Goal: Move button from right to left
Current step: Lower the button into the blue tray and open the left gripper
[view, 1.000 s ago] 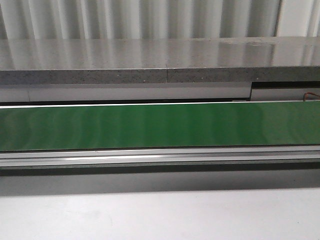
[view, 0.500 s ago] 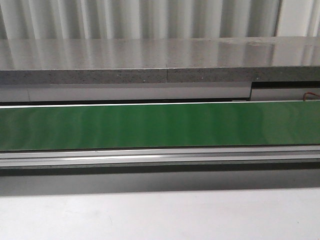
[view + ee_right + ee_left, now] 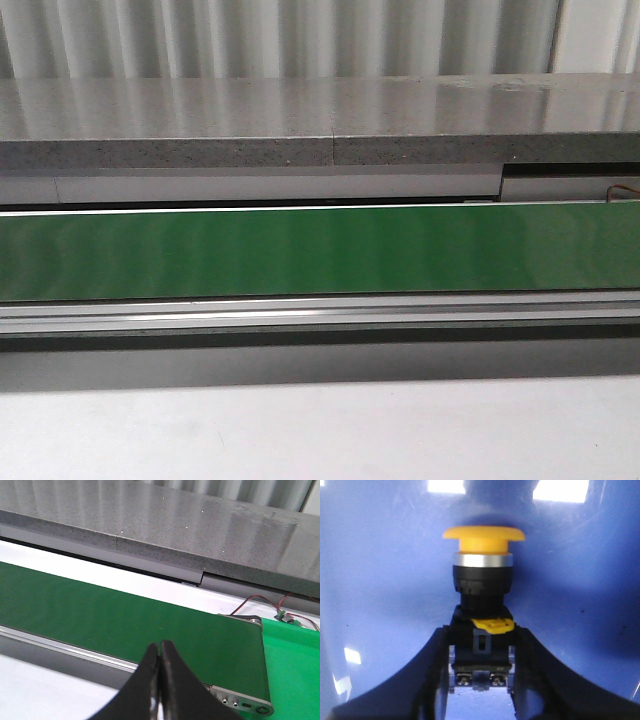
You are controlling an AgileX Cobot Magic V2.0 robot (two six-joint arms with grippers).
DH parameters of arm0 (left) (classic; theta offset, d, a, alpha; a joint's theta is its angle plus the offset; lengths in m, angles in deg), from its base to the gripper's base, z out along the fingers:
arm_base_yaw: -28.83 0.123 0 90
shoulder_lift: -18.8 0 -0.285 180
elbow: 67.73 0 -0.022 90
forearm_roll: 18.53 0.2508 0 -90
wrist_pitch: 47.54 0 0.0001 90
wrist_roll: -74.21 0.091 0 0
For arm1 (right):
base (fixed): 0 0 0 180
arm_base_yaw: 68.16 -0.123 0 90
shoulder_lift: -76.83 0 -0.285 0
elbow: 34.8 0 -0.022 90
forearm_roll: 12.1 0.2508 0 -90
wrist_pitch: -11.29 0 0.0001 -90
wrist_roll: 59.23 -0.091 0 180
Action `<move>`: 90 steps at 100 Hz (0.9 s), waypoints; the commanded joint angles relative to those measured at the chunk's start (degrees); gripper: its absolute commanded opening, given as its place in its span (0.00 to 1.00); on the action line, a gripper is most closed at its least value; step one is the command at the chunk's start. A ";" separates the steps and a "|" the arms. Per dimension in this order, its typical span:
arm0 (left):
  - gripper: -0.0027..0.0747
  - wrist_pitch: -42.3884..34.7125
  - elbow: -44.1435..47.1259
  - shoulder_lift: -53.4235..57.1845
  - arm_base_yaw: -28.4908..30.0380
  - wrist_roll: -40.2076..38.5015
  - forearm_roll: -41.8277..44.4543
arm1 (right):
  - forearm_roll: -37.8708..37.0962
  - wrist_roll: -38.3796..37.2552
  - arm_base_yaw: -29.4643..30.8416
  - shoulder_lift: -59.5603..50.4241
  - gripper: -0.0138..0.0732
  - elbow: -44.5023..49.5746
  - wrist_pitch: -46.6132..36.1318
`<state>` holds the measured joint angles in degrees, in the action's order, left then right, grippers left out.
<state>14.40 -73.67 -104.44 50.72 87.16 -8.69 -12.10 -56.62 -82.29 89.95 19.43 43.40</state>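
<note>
In the left wrist view my left gripper (image 3: 481, 652) is shut on the button (image 3: 482, 580), its black fingers (image 3: 432, 670) pressed on both sides of the clear-and-blue contact block. The yellow mushroom head, silver ring and black collar point away from the wrist, with the yellow tab just above the jaws. A blue surface (image 3: 380, 580) lies behind it. In the right wrist view my right gripper (image 3: 160, 647) is shut and empty, its tips together above the near rail of the green conveyor belt (image 3: 125, 615). Neither gripper shows in the front view.
The green belt (image 3: 320, 250) runs across the front view with a metal rail (image 3: 320, 312) along its near side and a grey stone ledge (image 3: 320, 120) behind. In the right wrist view the belt's end roller (image 3: 240, 702) and red wires (image 3: 260, 602) show.
</note>
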 commanded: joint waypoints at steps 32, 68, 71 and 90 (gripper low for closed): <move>0.75 -1.08 -1.46 2.45 0.04 0.16 1.08 | -0.55 0.27 0.04 0.69 0.08 -1.31 -4.51; 0.47 -4.79 -1.46 11.47 0.04 0.16 -2.28 | -0.55 0.27 0.04 0.69 0.08 -1.31 -4.51; 0.41 -4.91 -1.46 12.66 0.04 0.16 -3.12 | -0.55 0.27 0.04 0.69 0.08 -1.31 -4.51; 0.04 -5.98 -1.46 20.10 -0.09 0.16 -12.22 | -0.55 0.27 0.04 0.69 0.08 -1.31 -4.51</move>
<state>10.34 -73.67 -90.30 50.72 87.46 -15.42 -12.10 -56.78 -82.29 89.95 19.43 43.40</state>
